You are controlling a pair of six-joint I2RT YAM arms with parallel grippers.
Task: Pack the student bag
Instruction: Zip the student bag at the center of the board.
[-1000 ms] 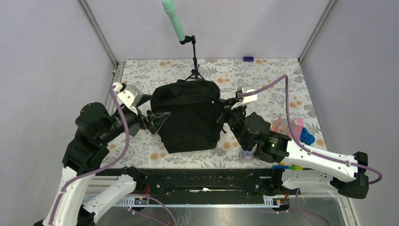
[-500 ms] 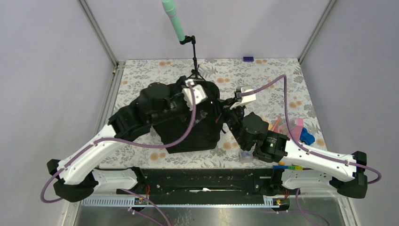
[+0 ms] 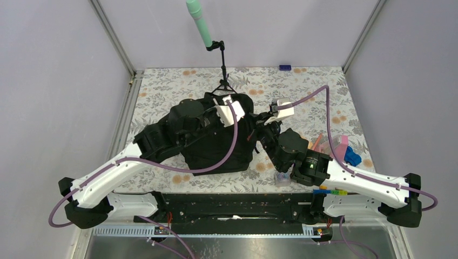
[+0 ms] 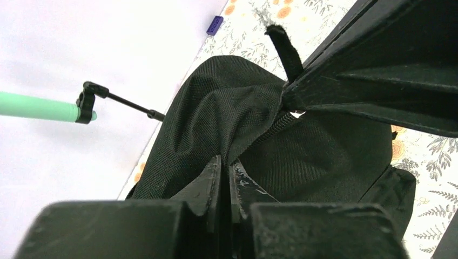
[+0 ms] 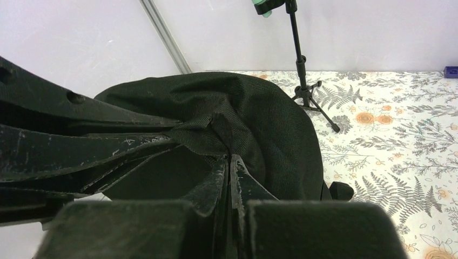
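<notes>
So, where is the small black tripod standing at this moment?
In the top view the tripod stands on the far part of the flowered table, about midway between left and right, just behind the student bag.

Plain pale lilac walls point(image 3: 48, 81) on three sides, metal corner posts point(image 3: 112, 36). Floral-patterned worktop point(image 3: 162, 89), evenly lit.

The left arm point(image 3: 108, 177) and the right arm point(image 3: 367, 181) are made of white long links and black joints. A purple cable point(image 3: 162, 167) is led along each arm. A small green light point(image 3: 311, 167) is seen on the right arm. The black fingers point(image 4: 246, 190) of the left gripper point(image 4: 226, 162) are scratched.
</notes>
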